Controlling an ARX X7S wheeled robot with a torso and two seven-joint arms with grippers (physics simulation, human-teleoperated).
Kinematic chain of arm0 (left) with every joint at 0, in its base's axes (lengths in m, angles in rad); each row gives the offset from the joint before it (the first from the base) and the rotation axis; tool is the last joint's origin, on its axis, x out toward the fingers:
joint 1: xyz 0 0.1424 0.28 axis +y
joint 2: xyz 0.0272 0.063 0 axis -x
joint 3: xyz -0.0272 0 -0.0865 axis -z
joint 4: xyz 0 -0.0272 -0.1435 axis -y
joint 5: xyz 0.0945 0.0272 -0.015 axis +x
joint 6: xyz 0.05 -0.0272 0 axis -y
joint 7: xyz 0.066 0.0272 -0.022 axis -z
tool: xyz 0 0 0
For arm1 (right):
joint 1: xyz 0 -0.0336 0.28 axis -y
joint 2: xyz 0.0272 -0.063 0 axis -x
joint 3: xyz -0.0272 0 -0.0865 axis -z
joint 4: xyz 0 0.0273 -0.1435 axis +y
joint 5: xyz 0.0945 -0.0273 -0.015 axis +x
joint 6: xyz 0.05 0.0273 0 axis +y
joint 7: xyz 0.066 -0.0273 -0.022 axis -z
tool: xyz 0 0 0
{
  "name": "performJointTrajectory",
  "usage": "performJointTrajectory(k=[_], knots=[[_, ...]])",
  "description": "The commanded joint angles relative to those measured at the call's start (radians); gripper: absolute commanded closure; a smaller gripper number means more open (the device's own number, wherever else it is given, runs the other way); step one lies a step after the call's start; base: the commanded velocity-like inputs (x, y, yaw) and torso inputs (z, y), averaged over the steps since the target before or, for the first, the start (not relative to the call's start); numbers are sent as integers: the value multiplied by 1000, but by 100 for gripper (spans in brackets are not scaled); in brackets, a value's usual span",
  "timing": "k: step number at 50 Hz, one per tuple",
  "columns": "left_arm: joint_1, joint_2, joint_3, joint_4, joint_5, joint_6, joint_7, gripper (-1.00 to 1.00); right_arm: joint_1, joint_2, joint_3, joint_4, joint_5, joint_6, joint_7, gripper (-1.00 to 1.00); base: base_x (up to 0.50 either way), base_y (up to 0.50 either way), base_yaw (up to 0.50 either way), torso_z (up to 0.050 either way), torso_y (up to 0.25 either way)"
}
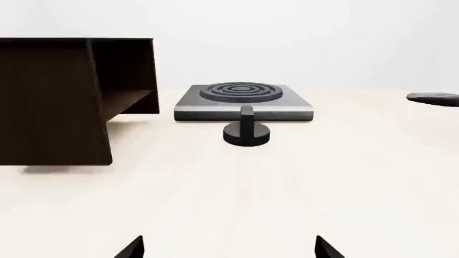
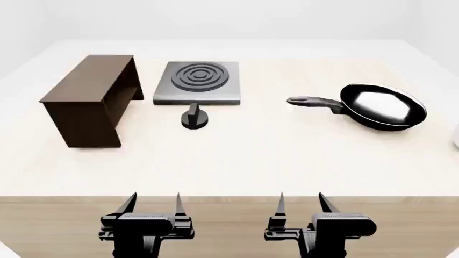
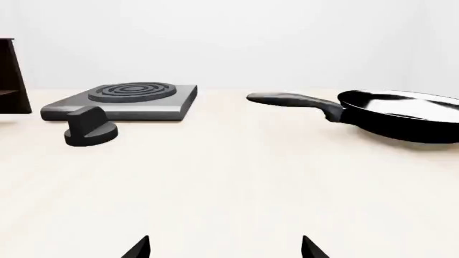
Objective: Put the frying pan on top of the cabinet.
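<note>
The black frying pan (image 2: pixel 384 106) with a shiny inside sits on the table at the right, its long handle (image 2: pixel 312 102) pointing left; it also shows in the right wrist view (image 3: pixel 401 115). The dark brown cabinet (image 2: pixel 90 99) stands at the left, open side facing right; it also shows in the left wrist view (image 1: pixel 68 99). My left gripper (image 2: pixel 152 201) and right gripper (image 2: pixel 300 200) are both open and empty at the table's near edge, far from the pan. In the wrist views only the fingertips (image 1: pixel 133 248) (image 3: pixel 137 248) show, wide apart.
A grey square hotplate with rings (image 2: pixel 199 81) sits between cabinet and pan, with a black knob (image 2: pixel 193 118) in front of it. A white object (image 2: pixel 456 137) shows at the right edge. The table's front edge (image 2: pixel 229 198) lies just ahead of both grippers.
</note>
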Motion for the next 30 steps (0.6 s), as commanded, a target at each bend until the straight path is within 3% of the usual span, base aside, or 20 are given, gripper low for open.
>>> performJointTrajectory(k=[1, 15, 30], knots=[[2, -18, 20, 3, -17, 3, -12, -100, -4, 16, -19, -7, 12, 9, 23, -100, 0, 0, 0, 0, 0], [-19, -53, 74, -27, -30, 9, -58, -100, 4, 58, -73, -11, 56, 9, 38, -100, 0, 0, 0, 0, 0], [-13, -75, 101, -29, -47, 17, -81, -100, -3, 79, -87, -28, 111, 22, 45, -100, 0, -480, 0, 0, 0]])
